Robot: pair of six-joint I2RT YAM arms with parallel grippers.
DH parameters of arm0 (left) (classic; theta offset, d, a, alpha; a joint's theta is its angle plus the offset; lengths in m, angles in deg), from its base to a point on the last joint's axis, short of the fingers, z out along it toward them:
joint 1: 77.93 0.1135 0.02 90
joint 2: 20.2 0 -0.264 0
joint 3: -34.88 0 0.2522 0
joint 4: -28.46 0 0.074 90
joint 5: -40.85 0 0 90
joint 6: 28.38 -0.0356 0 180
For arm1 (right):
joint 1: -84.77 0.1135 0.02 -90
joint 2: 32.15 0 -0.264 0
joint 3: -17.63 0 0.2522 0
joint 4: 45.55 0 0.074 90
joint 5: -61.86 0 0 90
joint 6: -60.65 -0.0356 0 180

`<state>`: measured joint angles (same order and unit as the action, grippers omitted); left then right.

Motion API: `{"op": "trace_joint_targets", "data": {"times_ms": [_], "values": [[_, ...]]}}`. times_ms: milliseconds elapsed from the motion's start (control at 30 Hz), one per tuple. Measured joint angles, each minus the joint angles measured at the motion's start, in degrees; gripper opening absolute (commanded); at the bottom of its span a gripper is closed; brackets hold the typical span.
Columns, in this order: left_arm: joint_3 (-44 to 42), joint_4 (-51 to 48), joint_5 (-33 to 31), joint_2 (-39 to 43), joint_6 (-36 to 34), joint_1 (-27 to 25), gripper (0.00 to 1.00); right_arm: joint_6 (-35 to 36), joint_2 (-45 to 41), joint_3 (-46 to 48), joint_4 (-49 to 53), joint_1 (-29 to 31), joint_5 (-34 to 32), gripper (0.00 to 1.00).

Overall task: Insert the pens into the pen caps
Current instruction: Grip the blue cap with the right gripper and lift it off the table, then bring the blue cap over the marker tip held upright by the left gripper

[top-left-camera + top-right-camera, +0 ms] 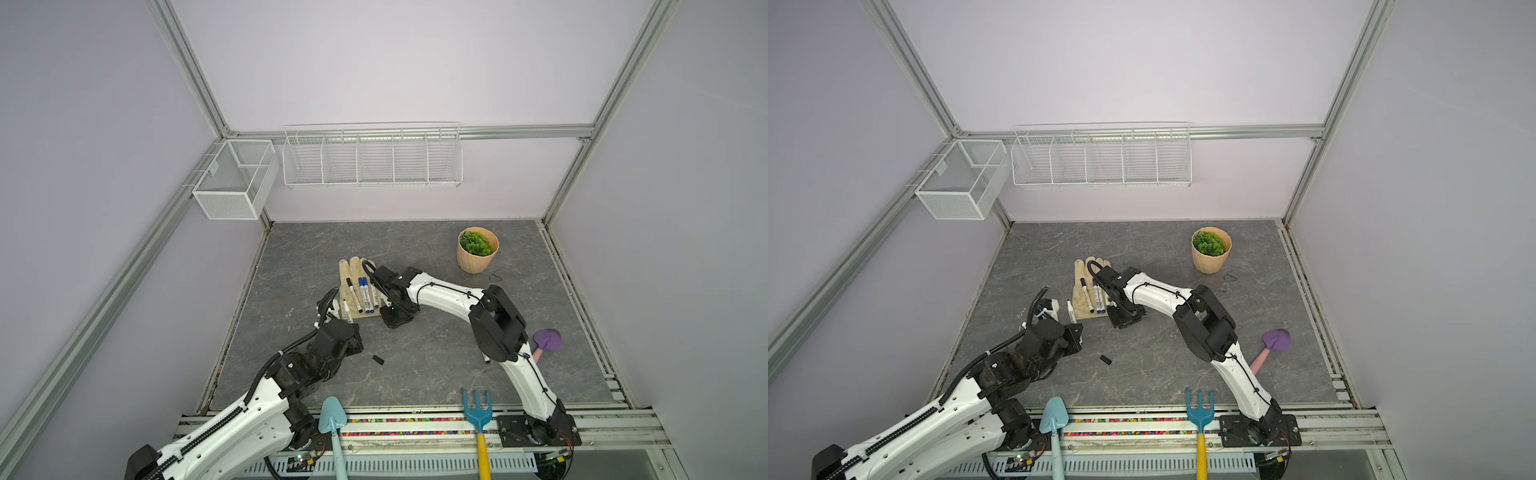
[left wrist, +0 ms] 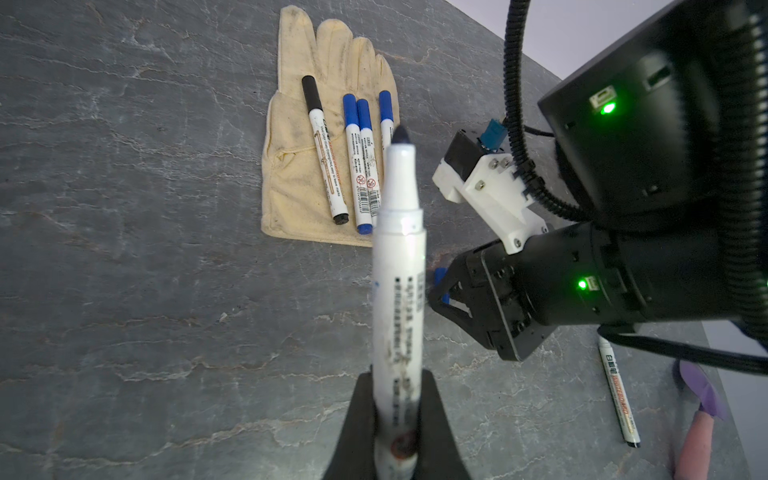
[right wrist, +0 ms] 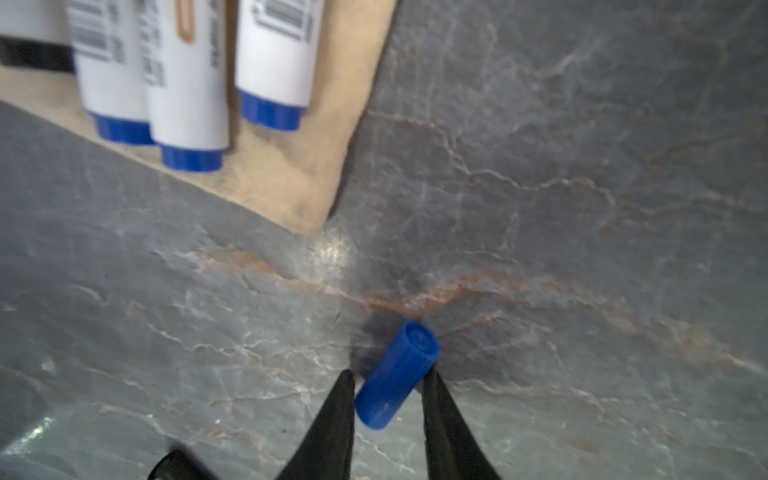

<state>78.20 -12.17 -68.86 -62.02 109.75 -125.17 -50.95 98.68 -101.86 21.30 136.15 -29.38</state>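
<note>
L gripper (image 2: 397, 386) is clamped on an uncapped pen (image 2: 399, 266): fingers pinch the barrel's rear, tail end cut off by the frame edge, so plug colour can't be read. Long axis runs straight out from the wrist, dark tip leading, aimed twd the glove (image 2: 299, 187) ahead. Beyond the tip, 4 capped pens (image 2: 357, 166) lie side by side on the glove, approx parallel w/ the held one, caps at the far end; 1 black, 3 blue, the last partly hidden behind the held barrel. R gripper (image 3: 390, 380) sits off to L gripper's right, fingers narrow, straddling a blue cap (image 3: 399, 365) at table (image 3: 582, 208) level; can't tell if they pinch it. Cap lies slantwise btwn the fingers, closed end pointing away from the wrist. In both top views those fingers hide under the wrist. Further back, nearer the arm bases, a loose black cap (image 1: 377, 360) lies on the table.
</note>
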Motion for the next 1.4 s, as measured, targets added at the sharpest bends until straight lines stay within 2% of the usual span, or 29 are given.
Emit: {"op": "trace_joint_targets", "data": {"times_ms": [967,1167,1267,1400], "values": [[0.02,1.42,2.08,-2.86,-1.9,0.0,0.0,2.43,4.72,-8.15,4.52,0.35,-2.89,0.29],[0.02,1.51,2.43,-2.89,-2.34,0.0,0.0,2.95,5.22,-9.05,4.42,0.04,-3.69,0.13],[0.02,1.64,3.23,-2.89,-3.28,0.0,0.0,3.23,4.92,-8.46,3.02,-0.17,-3.45,0.09],[0.02,2.91,5.38,-2.75,-5.64,0.0,0.0,2.89,-0.35,0.26,-4.83,-1.62,-0.22,0.08]]}}
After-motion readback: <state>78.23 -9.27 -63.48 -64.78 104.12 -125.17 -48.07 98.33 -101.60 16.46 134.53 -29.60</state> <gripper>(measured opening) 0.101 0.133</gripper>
